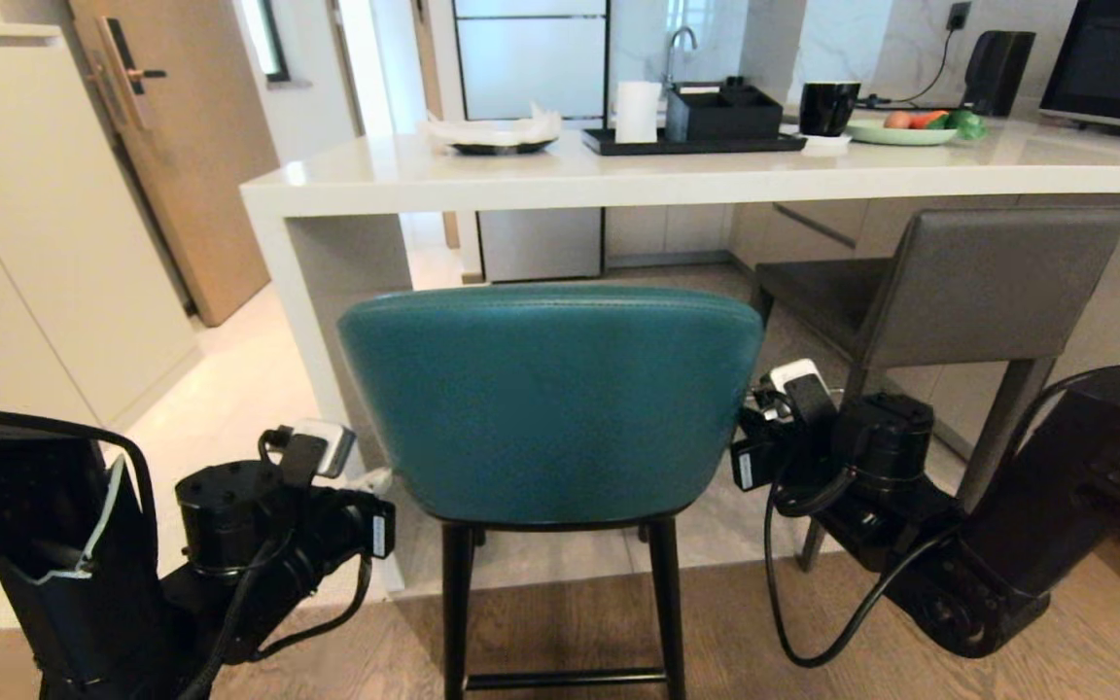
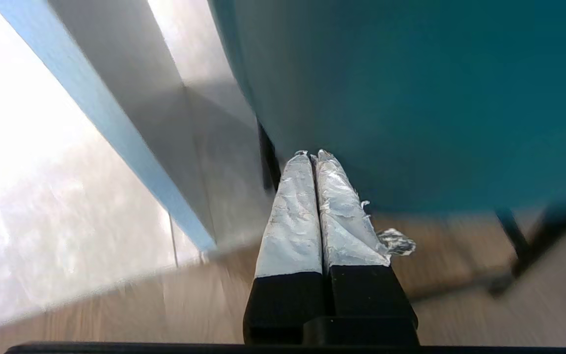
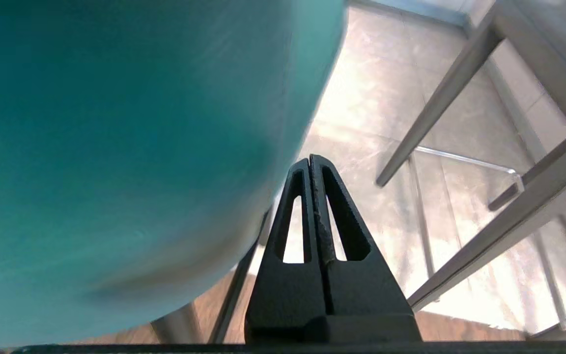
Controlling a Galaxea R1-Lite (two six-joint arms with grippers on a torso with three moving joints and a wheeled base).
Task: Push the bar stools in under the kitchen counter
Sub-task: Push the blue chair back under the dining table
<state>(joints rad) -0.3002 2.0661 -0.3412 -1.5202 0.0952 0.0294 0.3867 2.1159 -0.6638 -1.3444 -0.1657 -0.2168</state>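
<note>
teal stool [image 1: 550, 408] at 12 o'clock, backrest toward me, seat short of counter [image 1: 677, 175] | grey stool [image 1: 968, 282] at 2 o'clock, partly under it | left gripper [image 2: 312, 156] at 9, right gripper [image 3: 310, 160] at 3 of the backrest, both pinched empty

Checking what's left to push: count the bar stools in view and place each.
2. The teal stool stands centre, backrest out from the counter; the grey stool sits right, seat under it. None seems hidden.
</note>
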